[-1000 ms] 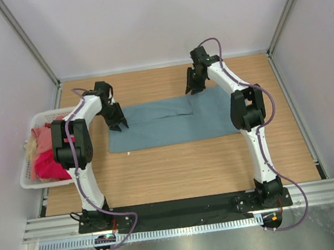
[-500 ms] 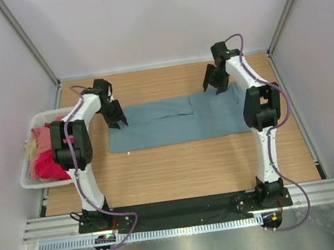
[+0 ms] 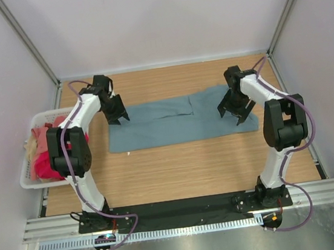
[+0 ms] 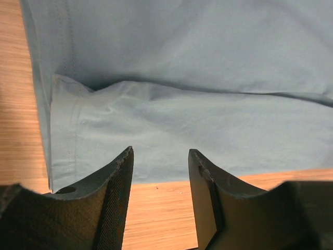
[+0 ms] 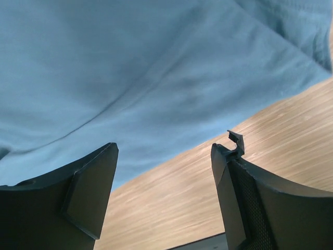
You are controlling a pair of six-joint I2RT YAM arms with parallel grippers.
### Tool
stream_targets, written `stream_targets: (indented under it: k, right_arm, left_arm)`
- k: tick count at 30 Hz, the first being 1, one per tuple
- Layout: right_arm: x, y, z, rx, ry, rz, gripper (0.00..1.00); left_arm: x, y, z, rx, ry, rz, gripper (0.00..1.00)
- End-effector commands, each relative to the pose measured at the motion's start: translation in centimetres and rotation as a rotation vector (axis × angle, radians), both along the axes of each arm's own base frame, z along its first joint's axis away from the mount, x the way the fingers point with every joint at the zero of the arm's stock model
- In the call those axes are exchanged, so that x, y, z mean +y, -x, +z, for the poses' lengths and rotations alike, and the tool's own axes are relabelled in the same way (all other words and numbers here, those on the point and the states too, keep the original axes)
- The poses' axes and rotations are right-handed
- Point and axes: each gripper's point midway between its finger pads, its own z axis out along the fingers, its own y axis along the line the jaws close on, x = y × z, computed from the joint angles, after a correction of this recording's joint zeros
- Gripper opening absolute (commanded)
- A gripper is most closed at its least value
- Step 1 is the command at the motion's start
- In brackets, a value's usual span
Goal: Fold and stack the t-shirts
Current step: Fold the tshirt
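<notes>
Holding nothing: left gripper (image 4: 159, 152) part-open, right gripper (image 5: 169, 146) wide, over one grey-teal t-shirt (image 3: 172, 121); one basket (image 3: 25, 177) beside.

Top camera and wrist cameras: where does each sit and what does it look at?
Top external: above and behind, looking down on the table, grey-teal t-shirt and basket; the left arm and right arm show whole.
Left wrist: on the left arm, facing down at the shirt's edge; the open left hand shows.
Right wrist: on the right arm, facing the shirt's edge and wood; the open right hand shows.
Shared: all three see the grey-teal t-shirt.
</notes>
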Motion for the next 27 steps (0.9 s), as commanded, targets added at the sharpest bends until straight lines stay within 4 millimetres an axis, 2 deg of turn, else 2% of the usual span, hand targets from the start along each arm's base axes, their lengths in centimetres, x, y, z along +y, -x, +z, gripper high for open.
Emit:
stream_targets:
  k: [1,4,6,8,9,10,11,12,13,14,15,17,18,20,21,23,24,26,27]
  right_arm:
    - [-0.9,-0.8,-2.6,-0.048,0.002,-0.224,0.79]
    - [-2.8,-1.7,-4.2,-0.048,0.071,-0.271,0.79]
    - [-4.7,-2.1,-4.7,-0.061,0.133,-0.306,0.79]
    - [-5.9,-2.1,-5.9,-0.035,0.145,-0.328,0.79]
    - [-7.7,-2.3,-6.3,-0.027,0.158,-0.360,0.79]
    - [-8.4,-2.4,-6.7,-0.013,0.170,-0.345,0.79]
    - [-9.3,-2.4,-8.0,0.023,0.182,-0.340,0.79]
    - [-10.1,-3.8,-7.6,0.003,0.196,-0.334,0.79]
    - [-11.2,-4.4,-7.7,0.010,0.208,-0.301,0.79]
    - [-11.6,-5.2,-9.3,0.032,0.219,-0.272,0.79]
    - [-12.1,-8.3,-7.9,-0.031,0.231,-0.230,0.79]
    - [-12.3,-10.7,-8.0,-0.020,0.256,-0.084,0.79]
    - [-13.1,-13.9,-7.4,-0.057,0.313,-0.057,0.80]
    - [-12.3,-16.1,-5.9,-0.064,0.357,0.074,0.81]
    - [-12.2,-18.3,-3.9,-0.133,0.380,0.080,0.81]
    - [-11.7,-19.4,-0.9,-0.187,0.440,0.108,0.82]
    - [-10.3,-19.8,1.9,-0.244,0.461,0.119,0.82]
    - [-8.5,-19.3,4.4,-0.276,0.488,0.120,0.88]
    - [-7.5,-18.8,4.8,-0.277,0.487,0.130,0.91]
  left_arm:
    - [-0.7,0.6,2.3,-0.058,0.009,-0.012,0.48]
    - [-1.3,1.7,2.8,-0.064,0.015,-0.025,0.48]
    - [-1.7,2.7,3.0,-0.067,0.019,-0.035,0.48]
    - [-1.9,3.4,3.1,-0.067,0.020,-0.042,0.48]
    - [-1.9,3.8,3.2,-0.069,0.019,-0.041,0.48]
    - [-1.9,4.3,3.4,-0.072,0.019,-0.043,0.48]
    - [-1.9,4.6,3.5,-0.075,0.020,-0.047,0.48]
    - [-1.9,4.9,3.6,-0.075,0.019,-0.048,0.49]
    - [-2.0,5.1,3.6,-0.076,0.023,-0.051,0.48]
    - [-2.0,5.6,3.8,-0.077,0.024,-0.059,0.48]
    - [-2.0,5.7,4.0,-0.082,0.026,-0.063,0.48]
    - [-2.1,6.2,4.6,-0.091,0.034,-0.072,0.48]
    - [-2.2,6.3,4.9,-0.100,0.041,-0.076,0.49]
    - [-2.5,6.7,5.7,-0.112,0.057,-0.088,0.49]
    - [-2.6,6.8,6.0,-0.117,0.062,-0.089,0.49]
    - [-2.7,7.0,6.7,-0.134,0.068,-0.091,0.50]
    - [-2.7,7.0,6.8,-0.139,0.069,-0.089,0.50]
    - [-2.6,7.0,7.0,-0.145,0.066,-0.087,0.51]
    - [-2.6,6.9,7.4,-0.153,0.066,-0.088,0.51]
